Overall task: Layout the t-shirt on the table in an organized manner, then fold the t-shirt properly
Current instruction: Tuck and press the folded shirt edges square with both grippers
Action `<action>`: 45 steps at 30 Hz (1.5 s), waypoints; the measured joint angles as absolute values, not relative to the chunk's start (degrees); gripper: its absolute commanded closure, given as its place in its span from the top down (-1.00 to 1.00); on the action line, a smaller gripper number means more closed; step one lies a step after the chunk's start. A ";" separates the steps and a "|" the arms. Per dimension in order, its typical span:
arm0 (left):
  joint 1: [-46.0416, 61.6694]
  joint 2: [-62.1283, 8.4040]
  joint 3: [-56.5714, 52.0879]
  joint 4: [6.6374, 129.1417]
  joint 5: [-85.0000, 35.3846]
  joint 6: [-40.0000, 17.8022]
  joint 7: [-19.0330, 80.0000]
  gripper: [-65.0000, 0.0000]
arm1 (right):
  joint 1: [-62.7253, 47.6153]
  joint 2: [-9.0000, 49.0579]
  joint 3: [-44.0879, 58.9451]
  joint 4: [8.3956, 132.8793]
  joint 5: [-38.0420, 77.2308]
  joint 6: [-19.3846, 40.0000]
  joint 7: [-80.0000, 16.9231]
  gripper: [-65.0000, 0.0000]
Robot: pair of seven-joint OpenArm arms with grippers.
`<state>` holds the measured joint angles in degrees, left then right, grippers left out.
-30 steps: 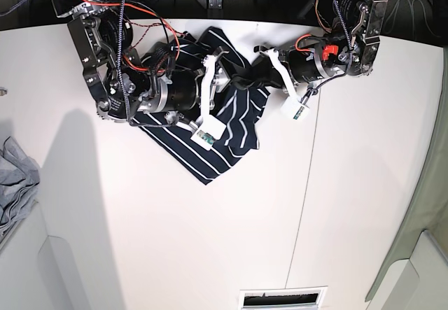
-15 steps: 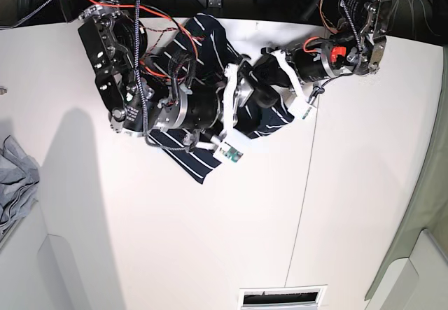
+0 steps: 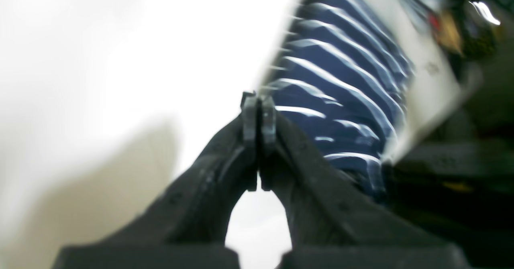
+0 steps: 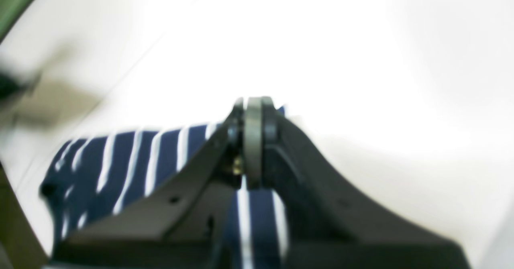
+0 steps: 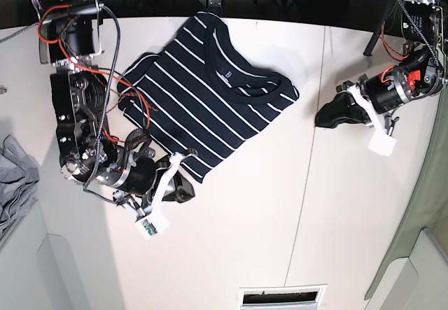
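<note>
The dark navy striped t-shirt [image 5: 210,93] lies spread flat and slanted on the white table [image 5: 245,247], neck toward the right. Above the shirt's lower hem corner my right gripper [image 5: 187,189] is shut. The right wrist view shows its tips [image 4: 253,104] pressed together with nothing between them and the striped fabric [image 4: 120,160] on the table below. A short way off the shirt's right edge, my left gripper [image 5: 320,120] moves well above bare table. The left wrist view shows it shut [image 3: 258,100] with nothing in it, and the shirt [image 3: 341,80] lies just beyond.
A plain grey garment [image 5: 14,177] hangs at the left edge. A thin dark seam [image 5: 306,184] runs down the table right of centre. A floor vent [image 5: 280,297] sits below the near edge. Cables and arm mounts [image 5: 77,16] crowd the back edge.
The arms have swung apart from the middle. The shirt, bunched under them before, now lies spread out. The right gripper has gone from open to shut above the hem.
</note>
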<state>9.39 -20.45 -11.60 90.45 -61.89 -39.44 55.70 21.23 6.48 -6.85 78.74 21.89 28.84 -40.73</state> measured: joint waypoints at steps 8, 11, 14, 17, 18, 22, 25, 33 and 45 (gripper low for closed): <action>9.37 -16.91 6.04 93.84 -60.03 -39.46 55.66 -1.00 | 29.56 0.14 -11.86 58.76 21.76 31.86 -39.83 -1.00; 9.45 -16.21 11.81 93.65 -59.27 -39.48 55.66 -1.00 | 30.30 -0.27 -15.92 55.37 20.86 31.97 -39.79 -1.00; 8.99 -15.86 16.51 90.50 -55.02 -39.46 53.28 -1.00 | 29.78 0.69 -18.33 54.46 19.20 31.97 -40.36 -1.00; 9.15 -15.70 18.83 85.76 -50.28 -39.46 50.00 -1.00 | 29.61 1.78 -19.03 54.26 19.18 31.97 -40.95 -1.00; 9.13 -15.49 18.79 84.23 -49.95 -39.46 49.43 -1.00 | 29.52 2.31 -19.03 54.26 19.53 31.94 -40.88 -1.00; 5.76 -14.85 18.79 77.91 -50.04 -39.48 49.36 -1.00 | 29.32 5.43 -19.05 54.30 24.34 31.97 -42.63 -1.00; 0.93 -14.74 18.76 73.06 -48.42 -39.97 49.52 -1.00 | 29.08 8.01 -19.05 54.30 27.27 31.97 -45.93 -1.00; -12.51 -14.61 17.41 61.34 -45.17 -40.38 49.43 -1.00 | 24.49 13.10 -18.83 58.13 33.45 31.81 -47.66 -1.00; -21.74 -14.66 17.34 59.13 -42.87 -39.51 47.79 -1.00 | 9.52 11.90 -18.09 74.37 32.77 31.97 -49.15 -1.00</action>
<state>-21.74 -14.66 17.34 59.13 -42.87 -39.51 47.79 9.52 11.90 -18.09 74.37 32.77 31.97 -49.15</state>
